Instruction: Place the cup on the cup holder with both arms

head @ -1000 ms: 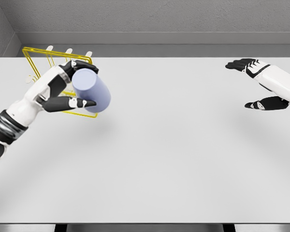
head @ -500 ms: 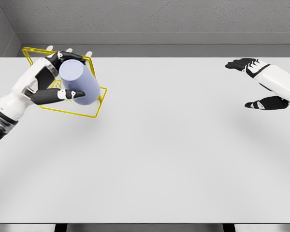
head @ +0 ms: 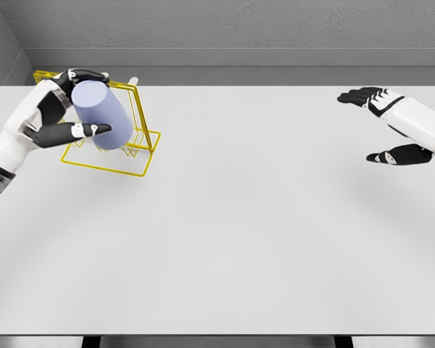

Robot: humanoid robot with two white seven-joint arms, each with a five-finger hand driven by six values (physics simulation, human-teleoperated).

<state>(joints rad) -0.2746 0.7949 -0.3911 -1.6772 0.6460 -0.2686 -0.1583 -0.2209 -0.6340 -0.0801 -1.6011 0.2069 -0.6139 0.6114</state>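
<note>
A pale lavender cup point(head: 104, 116) is tilted in the air at the table's far left, held by my left hand point(head: 74, 101) with thumb below and fingers over the top. It hangs directly in front of the yellow wire cup holder point(head: 140, 138), covering most of the rack's upright pegs; only a white peg tip shows above the cup. My right hand point(head: 386, 123) hovers at the far right of the table, fingers spread, holding nothing.
The white table point(head: 239, 232) stretches wide between both arms. A grey wall runs along its far edge, and the holder stands close to the table's back left corner.
My left hand has carried the cup up and to the left, from the holder's front right side to over the rack. The right hand has stayed still.
</note>
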